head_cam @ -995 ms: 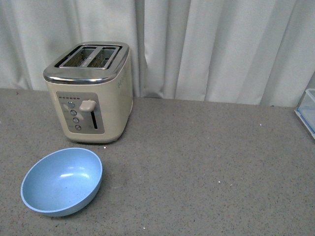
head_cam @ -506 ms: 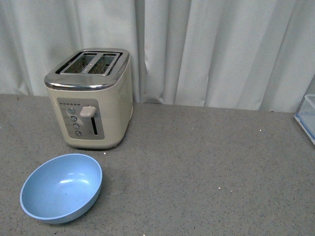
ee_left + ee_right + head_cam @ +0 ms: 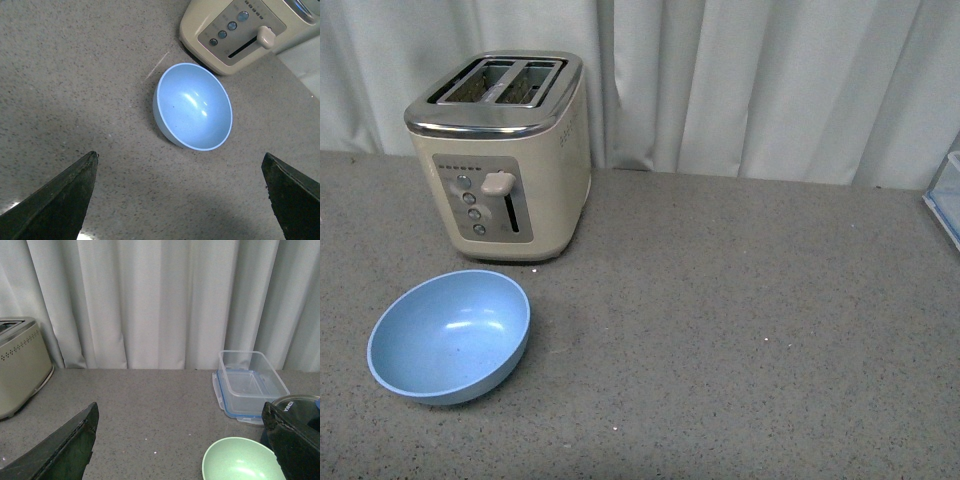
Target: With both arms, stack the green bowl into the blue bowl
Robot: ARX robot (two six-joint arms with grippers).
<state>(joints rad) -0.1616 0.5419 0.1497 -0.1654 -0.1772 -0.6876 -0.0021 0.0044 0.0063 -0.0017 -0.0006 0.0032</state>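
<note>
Left tool (image 3: 179, 154), jaws wide, faces blue bowl (image 3: 194, 106).

Neither arm shows in the front view. The left gripper (image 3: 179, 154) points forward and down at a slant, its two dark fingers (image 3: 57, 200) spread wide apart with nothing held between them. The right gripper (image 3: 180, 405) points forward, roughly level, and its fingers (image 3: 62, 450) are likewise spread wide and hold nothing. Only the tapered fingers of each gripper are visible; the wrists are out of sight.
</note>
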